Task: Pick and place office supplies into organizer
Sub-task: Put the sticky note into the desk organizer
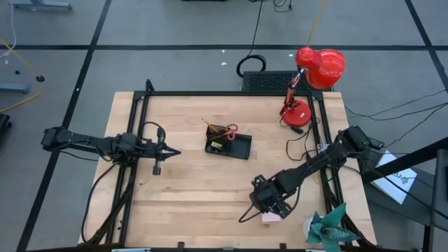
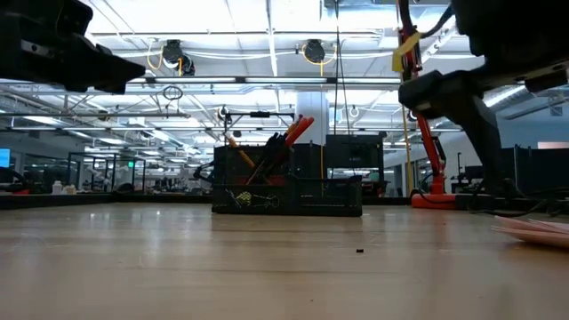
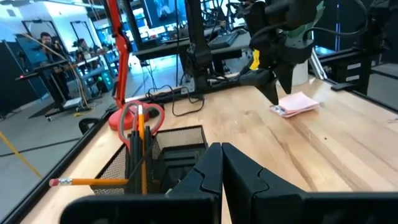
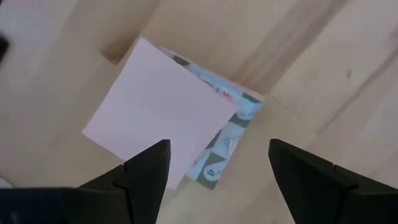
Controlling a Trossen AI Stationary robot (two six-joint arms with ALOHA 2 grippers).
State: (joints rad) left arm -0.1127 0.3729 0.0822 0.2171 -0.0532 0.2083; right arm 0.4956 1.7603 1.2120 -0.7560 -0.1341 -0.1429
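Observation:
The black mesh organizer [image 1: 228,145] stands mid-table on its base. It holds red-handled scissors [image 3: 140,118] and orange pencils [image 3: 142,149], and one pencil [image 3: 87,182] sticks out sideways. The pink sticky-note pad [image 4: 161,112] lies flat on the wood near the table's near-right part [image 1: 271,217], with a printed sheet showing under its edge. My right gripper [image 4: 217,155] hovers over the pad, pointing down and open, its fingers apart over one corner. My left gripper [image 3: 221,168] [image 1: 171,152] is shut, level, left of the organizer.
A red desk lamp [image 1: 308,77] stands at the far-right corner, with a black ribbed box [image 1: 269,80] behind the table edge. A teal paper plant [image 1: 329,227] sits at the near-right corner. Cables [image 1: 297,143] trail by the lamp base. Bare wood lies between the organizer and the pad.

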